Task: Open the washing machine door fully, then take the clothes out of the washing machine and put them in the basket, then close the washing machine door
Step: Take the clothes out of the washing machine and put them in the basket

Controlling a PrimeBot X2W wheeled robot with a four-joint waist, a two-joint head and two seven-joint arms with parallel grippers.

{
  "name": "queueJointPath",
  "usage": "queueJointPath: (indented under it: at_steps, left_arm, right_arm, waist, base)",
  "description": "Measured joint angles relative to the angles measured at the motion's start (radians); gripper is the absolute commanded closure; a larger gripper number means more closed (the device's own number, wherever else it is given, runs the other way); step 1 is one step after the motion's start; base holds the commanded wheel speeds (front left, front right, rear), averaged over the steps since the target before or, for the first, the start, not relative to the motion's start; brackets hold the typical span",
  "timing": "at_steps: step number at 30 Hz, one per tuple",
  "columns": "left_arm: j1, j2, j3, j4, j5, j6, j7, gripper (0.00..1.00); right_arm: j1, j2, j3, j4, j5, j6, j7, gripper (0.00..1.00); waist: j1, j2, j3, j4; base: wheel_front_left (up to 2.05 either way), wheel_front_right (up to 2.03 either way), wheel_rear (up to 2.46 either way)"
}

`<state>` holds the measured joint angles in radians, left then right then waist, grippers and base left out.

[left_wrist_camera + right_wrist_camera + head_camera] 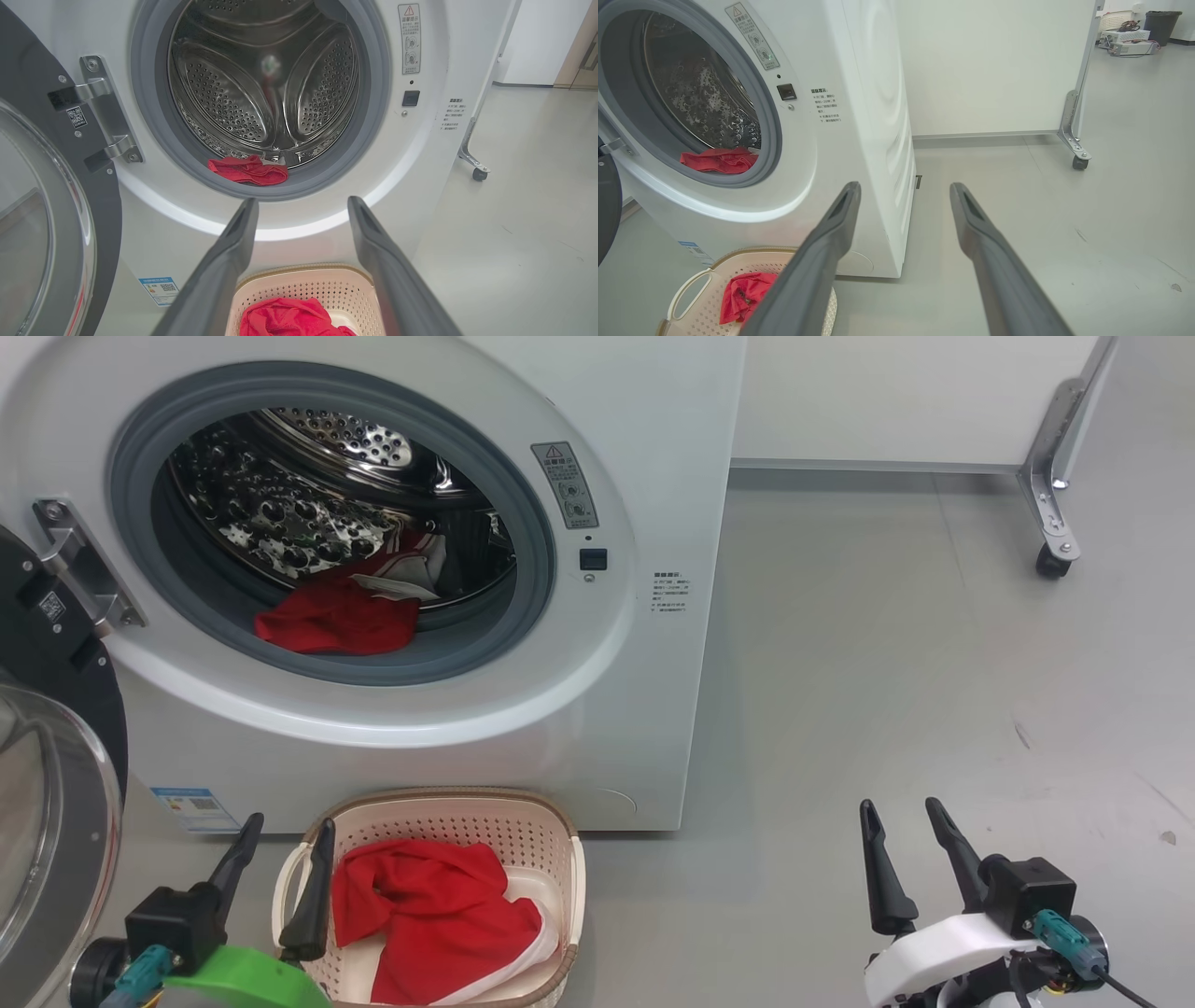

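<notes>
The white washing machine (653, 448) stands with its door (56, 784) swung wide to the left. Red clothes (341, 616) with a white part lie at the front lip of the steel drum (247, 170) (719, 160). On the floor below sits the cream basket (560, 831), holding more red clothes (429, 915) (289, 319) (745, 291). My left gripper (288, 831) hangs open over the basket's left end, empty, its fingers (224, 270) aimed at the drum opening. Off to the right, my right gripper (901, 807) is open and empty above bare floor, with its fingers (994, 261) beside the machine's corner.
A white partition on a castor foot (1053, 555) stands at the back right. Grey floor (887, 663) stretches to the right of the machine. Far off in the right wrist view are a dark bin (1161, 23) and some boxes.
</notes>
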<state>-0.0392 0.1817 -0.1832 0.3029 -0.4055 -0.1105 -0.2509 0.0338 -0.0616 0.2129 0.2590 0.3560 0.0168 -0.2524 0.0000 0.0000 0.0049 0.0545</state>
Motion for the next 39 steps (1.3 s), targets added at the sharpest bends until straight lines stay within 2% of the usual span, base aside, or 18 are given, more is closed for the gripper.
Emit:
queueJointPath:
  at_steps: [39]
  left_arm:
    - [0.083, -0.043, 0.051, -0.071, 0.082, -0.009, 0.000, 0.00]
  right_arm:
    - [0.011, 0.006, -0.012, -0.005, -0.005, 0.025, 0.000, 0.00]
  waist:
    - [0.0000, 0.0000, -0.004, -0.016]
  base:
    - [0.00, 0.00, 0.00]
